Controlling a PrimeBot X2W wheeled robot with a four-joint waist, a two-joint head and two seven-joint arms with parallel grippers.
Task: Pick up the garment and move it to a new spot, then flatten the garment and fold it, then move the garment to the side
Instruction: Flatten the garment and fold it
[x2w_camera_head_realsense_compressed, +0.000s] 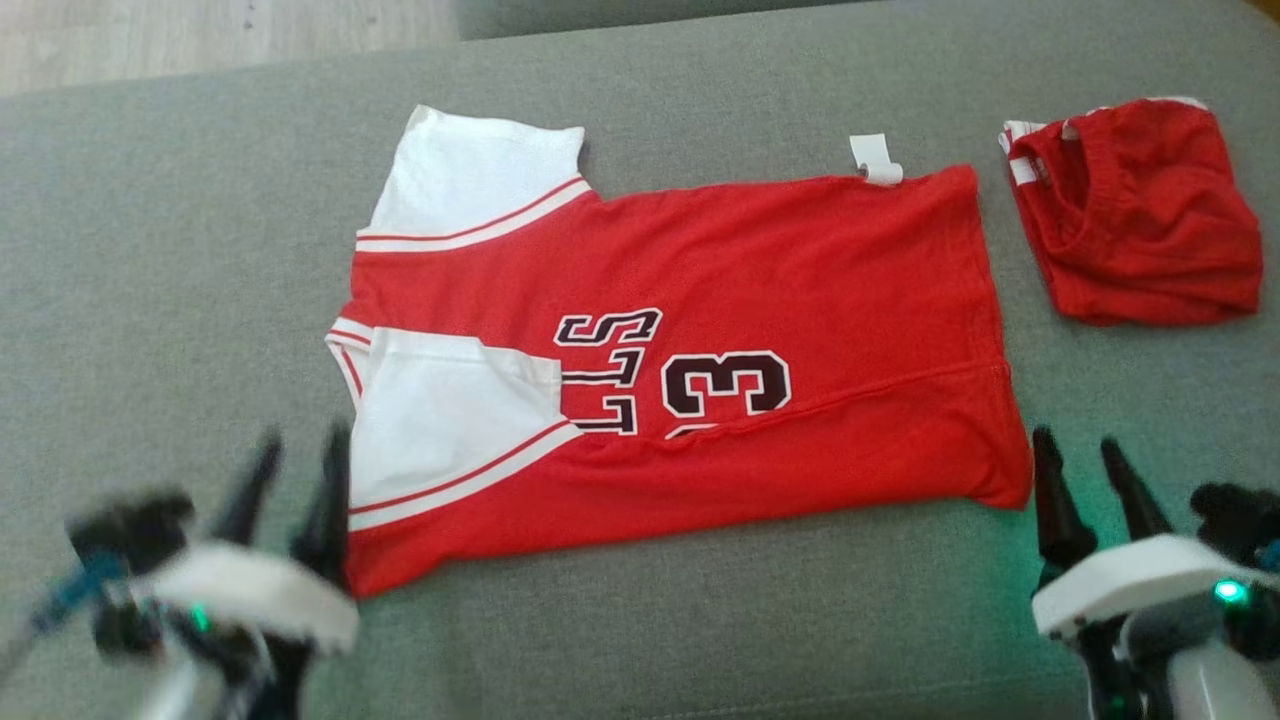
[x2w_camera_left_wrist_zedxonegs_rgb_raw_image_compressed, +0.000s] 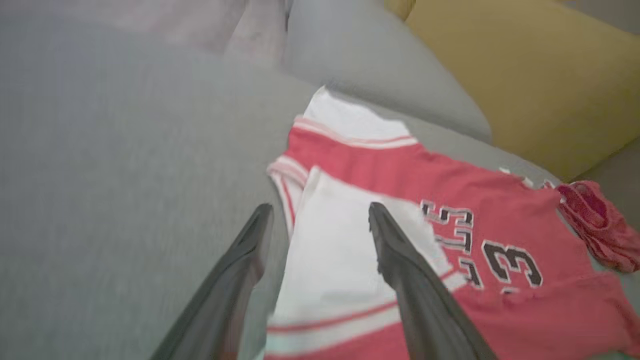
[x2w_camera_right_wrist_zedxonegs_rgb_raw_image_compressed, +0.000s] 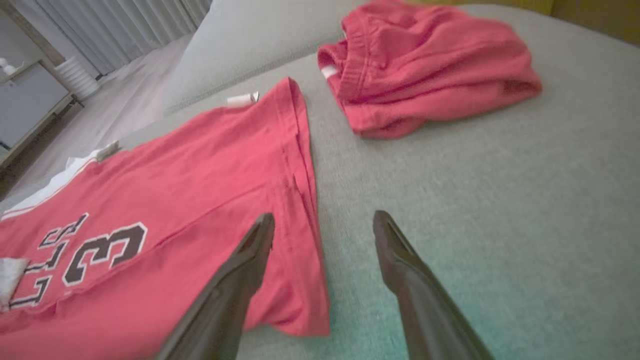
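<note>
your garment (x2w_camera_head_realsense_compressed: 700, 300) lies flat mid-frame, long axis left to right, sleeves at left. left gripper (x2w_camera_head_realsense_compressed: 305, 440) and right gripper (x2w_camera_head_realsense_compressed: 1076, 440) stand released.

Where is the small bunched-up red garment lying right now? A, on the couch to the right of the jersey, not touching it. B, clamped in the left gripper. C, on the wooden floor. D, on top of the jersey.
A: the small red garment rests on the grey couch past the hem end of the jersey, on the robot's right, with a strip of bare cushion between them.
</note>
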